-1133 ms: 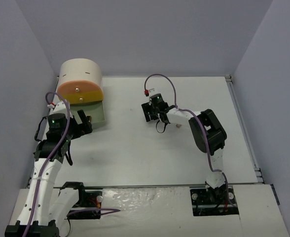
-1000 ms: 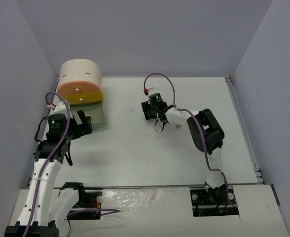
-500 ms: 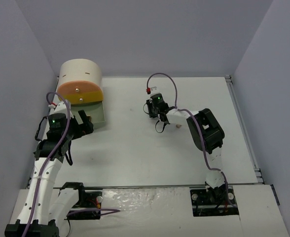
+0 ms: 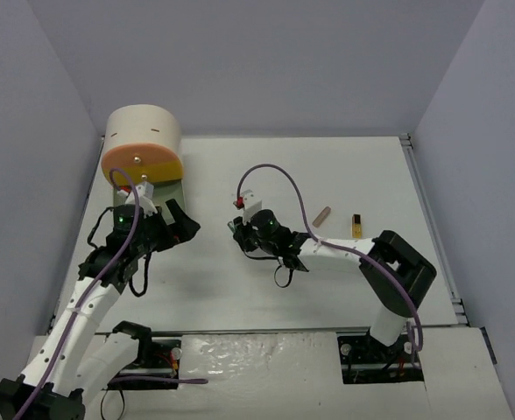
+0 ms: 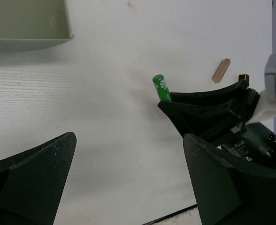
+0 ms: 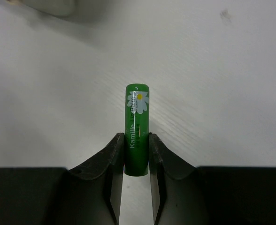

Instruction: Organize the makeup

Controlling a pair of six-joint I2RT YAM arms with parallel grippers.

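Observation:
A green lip-balm tube (image 6: 137,126) with a daisy print is clamped between the pads of my right gripper (image 6: 137,157), lying level just above the white table. From the left wrist the same green tube (image 5: 162,88) sticks out of the right gripper (image 5: 208,110). In the top view the right gripper (image 4: 240,233) is at mid-table, pointing left. My left gripper (image 4: 180,229) is wide open and holds nothing; one of its fingers (image 5: 32,180) frames bare table. A peach stick (image 4: 321,215) and a gold-black tube (image 4: 356,225) lie to the right.
The cream drum-shaped box (image 4: 142,140) stands at the back left, its green drawer (image 5: 27,23) pulled out. A corner of that drawer (image 6: 49,5) shows in the right wrist view. The peach stick (image 5: 221,70) lies beyond the right gripper.
The right gripper shut on the green tube and carried it left and nearer, uncovering the peach stick and gold-black tube. The left arm swung right toward the table's middle, still open.

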